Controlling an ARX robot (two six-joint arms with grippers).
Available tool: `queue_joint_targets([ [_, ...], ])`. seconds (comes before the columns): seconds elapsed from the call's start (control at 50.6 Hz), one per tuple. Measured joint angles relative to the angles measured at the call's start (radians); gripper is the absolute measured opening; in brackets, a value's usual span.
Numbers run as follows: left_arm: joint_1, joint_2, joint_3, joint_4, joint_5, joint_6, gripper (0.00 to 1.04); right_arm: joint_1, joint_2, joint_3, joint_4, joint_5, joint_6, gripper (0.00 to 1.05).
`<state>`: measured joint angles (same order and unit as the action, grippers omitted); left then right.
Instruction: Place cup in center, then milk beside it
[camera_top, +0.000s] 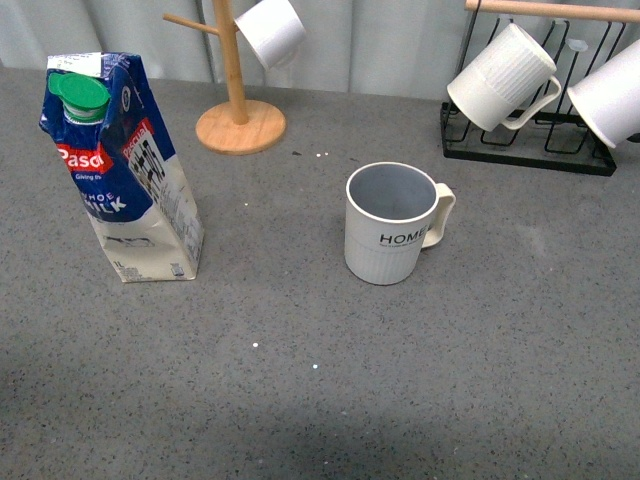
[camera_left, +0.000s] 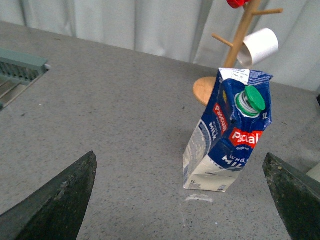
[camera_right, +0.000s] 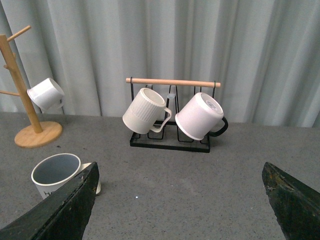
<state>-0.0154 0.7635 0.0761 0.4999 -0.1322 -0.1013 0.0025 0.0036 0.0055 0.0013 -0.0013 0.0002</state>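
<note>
Cup (camera_top: 390, 225), lettered "HOME", stands upright on the grey table (camera_top: 300, 400), just ahead of the right claw (camera_right: 179, 164) and partly hidden behind one of its fingers (camera_right: 60, 210). That claw hangs with its fingers spread wide and nothing between them. Farther ahead of it, against the pale curtain, a black wire rack (camera_right: 170, 142) with a wooden bar carries a ribbed mug (camera_right: 145, 112) and a smooth white mug (camera_right: 200, 117), both tilted.

Milk (camera_left: 227, 140), a blue-and-white carton with a green cap (camera_left: 255, 97), stands upright ahead of the left claw (camera_left: 179, 154), apart from both of its fingers and nearer one than the other. The left claw is likewise spread wide and grips nothing. Beyond the carton from this claw rises a wooden mug tree (camera_left: 235, 45) with a small white cup (camera_left: 259, 46) hung on a peg.

Seen from the front, carton and cup stand well apart, neither claw in view.
</note>
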Motion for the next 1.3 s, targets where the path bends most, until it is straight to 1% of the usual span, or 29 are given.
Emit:
queue_joint_targets([
  [0.099,-0.029,0.186,0.028,0.154,0.01,0.006,0.98,0.0,0.0,0.0,0.0,0.0,0.0,0.95],
  [0.178,-0.044,0.303,0.063,0.234,0.004,-0.005,0.98,0.0,0.0,0.0,0.0,0.0,0.0,0.95],
  [0.237,-0.052,0.415,0.103,0.281,0.02,-0.018,0.98,0.0,0.0,0.0,0.0,0.0,0.0,0.95],
  [0.316,-0.056,0.488,0.136,0.279,0.043,-0.052,0.98,0.0,0.0,0.0,0.0,0.0,0.0,0.95],
  [0.455,-0.094,0.603,0.187,0.278,0.082,-0.063,0.98,0.0,0.0,0.0,0.0,0.0,0.0,0.95],
  [0.672,-0.158,0.698,0.245,0.264,0.077,-0.039,0.98,0.0,0.0,0.0,0.0,0.0,0.0,0.95],
  [0.771,-0.162,0.735,0.27,0.244,0.063,-0.032,0.98,0.0,0.0,0.0,0.0,0.0,0.0,0.95],
  [0.929,-0.166,0.789,0.292,0.241,0.066,-0.031,0.98,0.0,0.0,0.0,0.0,0.0,0.0,0.95],
  [1.127,-0.177,0.857,0.34,0.265,0.048,-0.035,0.98,0.0,0.0,0.0,0.0,0.0,0.0,0.95],
  [1.305,-0.164,0.918,0.378,0.28,0.03,-0.034,0.98,0.0,0.0,0.0,0.0,0.0,0.0,0.95],
])
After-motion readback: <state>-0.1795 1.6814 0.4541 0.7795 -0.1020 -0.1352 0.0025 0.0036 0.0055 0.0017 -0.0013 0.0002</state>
